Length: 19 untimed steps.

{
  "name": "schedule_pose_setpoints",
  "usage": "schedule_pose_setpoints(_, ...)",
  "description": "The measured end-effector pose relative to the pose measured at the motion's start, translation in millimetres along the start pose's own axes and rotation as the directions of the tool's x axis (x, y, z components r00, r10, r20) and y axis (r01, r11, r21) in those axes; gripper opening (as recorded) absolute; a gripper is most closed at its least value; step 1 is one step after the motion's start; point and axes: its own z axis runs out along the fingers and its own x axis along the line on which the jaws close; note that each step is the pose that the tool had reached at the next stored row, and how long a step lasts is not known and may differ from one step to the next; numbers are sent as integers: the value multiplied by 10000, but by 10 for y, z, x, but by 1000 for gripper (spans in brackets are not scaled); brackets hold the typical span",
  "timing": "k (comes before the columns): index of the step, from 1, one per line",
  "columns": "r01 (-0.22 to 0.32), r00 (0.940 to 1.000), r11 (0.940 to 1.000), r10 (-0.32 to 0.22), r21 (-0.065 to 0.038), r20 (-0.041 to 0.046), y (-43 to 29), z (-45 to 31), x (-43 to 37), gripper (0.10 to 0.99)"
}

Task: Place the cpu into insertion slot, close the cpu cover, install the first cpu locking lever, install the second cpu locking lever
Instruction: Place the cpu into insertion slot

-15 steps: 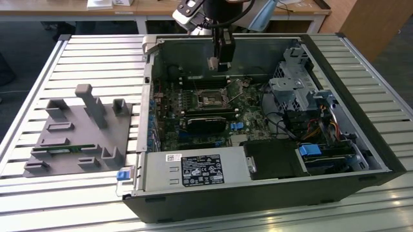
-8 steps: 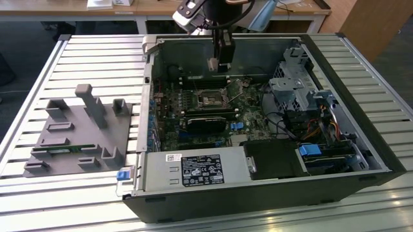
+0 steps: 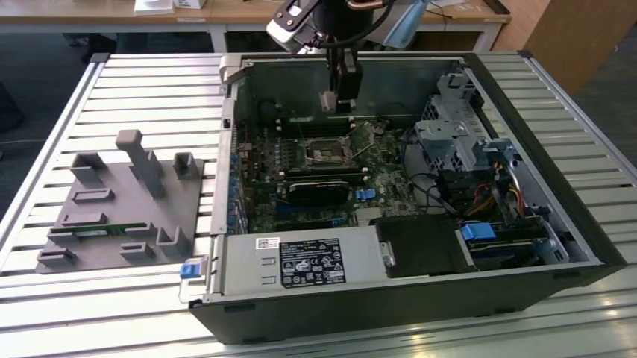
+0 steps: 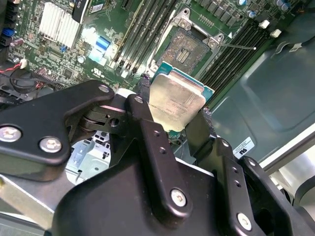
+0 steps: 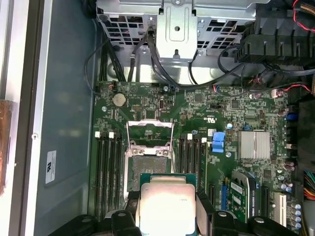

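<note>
Claw (image 4: 174, 105): clamped on the cpu (image 4: 177, 98), with one finger on each of two opposite edges. The metal top is in plain sight in both wrist views.

Position of cpu: held in the air inside the open case (image 3: 557, 224), above the board (image 5: 236, 113) and touching nothing but the claw.

Socket (image 5: 149, 164): bare, with the contact field exposed. The cover (image 5: 150, 129) is swung back off it and stands on the side towards the drive cage.

Governing relation: in the first wrist view the cpu's leading edge sits just beside the socket's near edge, short of it and not yet over it. In the exterior view the socket lies nearer the camera than the claw, and lower. I judge that the cpu has to travel forward and down to reach it. The cpu's edges run roughly square to the socket's. Its tilt against the board cannot be settled.

Count: one claw, one cpu, one socket and one cover. One thin wire, which looks to be a lever (image 4: 236, 46), stands clear of the socket. One grey jig (image 3: 119, 201) rests on the tabletop (image 3: 149, 74), well apart at the exterior view's left.

Task standing, as judged: the cpu is not seated, the cover is open and no lever is locked.
</note>
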Motion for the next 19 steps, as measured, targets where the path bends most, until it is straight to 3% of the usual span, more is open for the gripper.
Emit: schedule_pose_setpoints(19, 31, 10000, 10000, -31, 23, -2, -12, 155, 5, 533)
